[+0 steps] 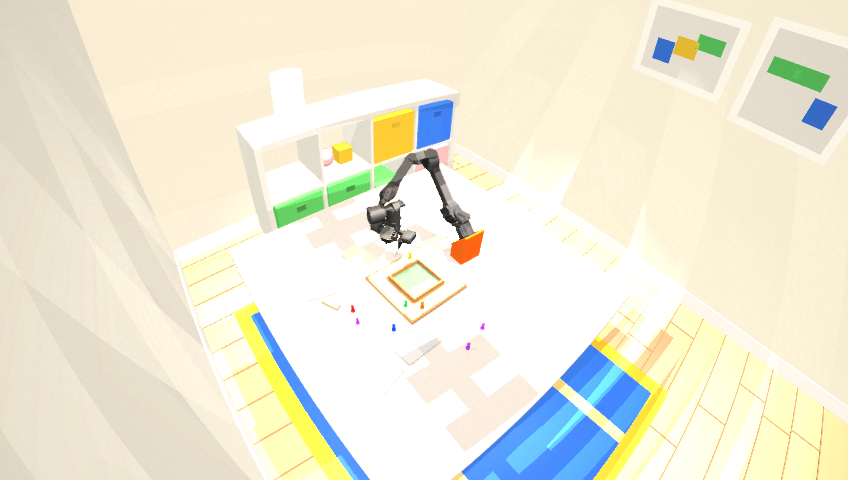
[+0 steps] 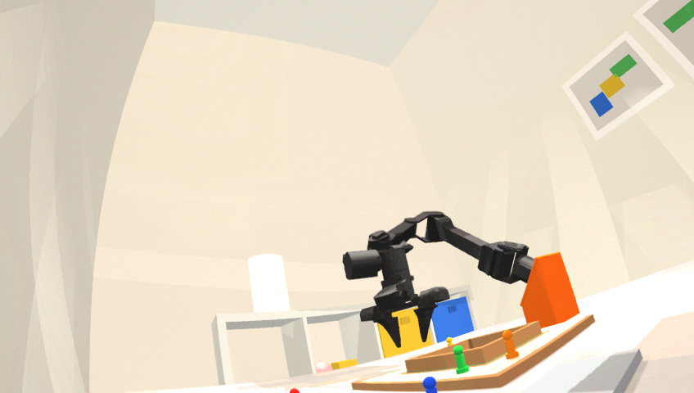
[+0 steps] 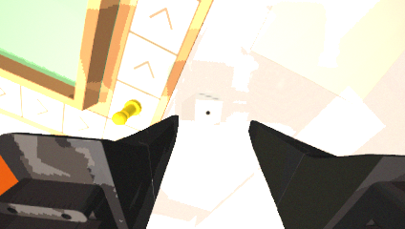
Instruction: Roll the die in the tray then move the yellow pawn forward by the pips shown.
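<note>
The white die [image 3: 207, 113] lies on the table beside the board; the face toward the wrist camera shows one dark pip. My gripper [image 1: 399, 242] [image 2: 411, 343] [image 3: 214, 123] is open and empty, pointing down above the table with the die between its fingertips in the wrist view, its tips still above it. The yellow pawn [image 1: 410, 255] [image 2: 449, 341] [image 3: 126, 113] stands on a corner square of the board [image 1: 439, 303] [image 2: 380, 386] [image 3: 183, 59], left of the die in the wrist view. The wooden tray [image 1: 401, 289] [image 2: 433, 363] [image 3: 102, 52] with a green floor sits mid-board and holds no die.
A green pawn [image 1: 405, 303] [image 2: 459, 359] and an orange pawn [image 1: 422, 305] [image 2: 509, 345] stand on the board's near side. Red [image 1: 352, 308], blue [image 1: 393, 327] and purple pawns stand off the board. An orange block [image 1: 467, 248] [image 2: 550, 291] stands by the arm's base.
</note>
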You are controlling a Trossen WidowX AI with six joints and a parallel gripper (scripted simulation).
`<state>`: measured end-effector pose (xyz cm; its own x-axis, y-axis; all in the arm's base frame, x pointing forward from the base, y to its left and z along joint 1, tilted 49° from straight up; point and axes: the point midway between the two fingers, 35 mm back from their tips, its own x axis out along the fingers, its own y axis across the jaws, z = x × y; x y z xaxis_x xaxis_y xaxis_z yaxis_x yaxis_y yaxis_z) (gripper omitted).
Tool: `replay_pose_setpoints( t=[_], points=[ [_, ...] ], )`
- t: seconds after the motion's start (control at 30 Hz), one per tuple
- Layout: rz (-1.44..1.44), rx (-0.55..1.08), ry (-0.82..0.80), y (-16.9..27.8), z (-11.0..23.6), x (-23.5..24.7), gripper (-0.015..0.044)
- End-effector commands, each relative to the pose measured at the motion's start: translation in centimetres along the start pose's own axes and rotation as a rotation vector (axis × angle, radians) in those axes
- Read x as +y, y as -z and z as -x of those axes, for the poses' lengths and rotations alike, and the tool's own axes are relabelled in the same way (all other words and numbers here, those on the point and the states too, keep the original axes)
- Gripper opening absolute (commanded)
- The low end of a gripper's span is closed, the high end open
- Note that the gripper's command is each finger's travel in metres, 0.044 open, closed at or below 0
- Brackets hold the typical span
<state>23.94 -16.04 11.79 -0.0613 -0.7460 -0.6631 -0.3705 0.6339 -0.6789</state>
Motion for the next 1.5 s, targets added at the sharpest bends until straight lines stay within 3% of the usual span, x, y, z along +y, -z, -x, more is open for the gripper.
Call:
replay_pose_setpoints(
  t=[0.0,0.77,0.9,1.3,1.4,1.47],
  points=[
    [0.013,0.011,-0.002,0.2,-0.8,0.3,0.0275],
    [0.013,0.011,-0.001,0.2,-4.0,0.3,0.0275],
    [0.013,0.011,-0.001,0.2,-4.0,0.3,0.0170],
    [0.013,0.011,-0.001,0.2,-4.0,0.3,0.0090],
    [0.013,0.010,-0.003,0.2,-3.7,0.3,0.0011],
    [0.012,0.008,-0.007,0.0,-2.7,0.3,0.0000]
  ],
)
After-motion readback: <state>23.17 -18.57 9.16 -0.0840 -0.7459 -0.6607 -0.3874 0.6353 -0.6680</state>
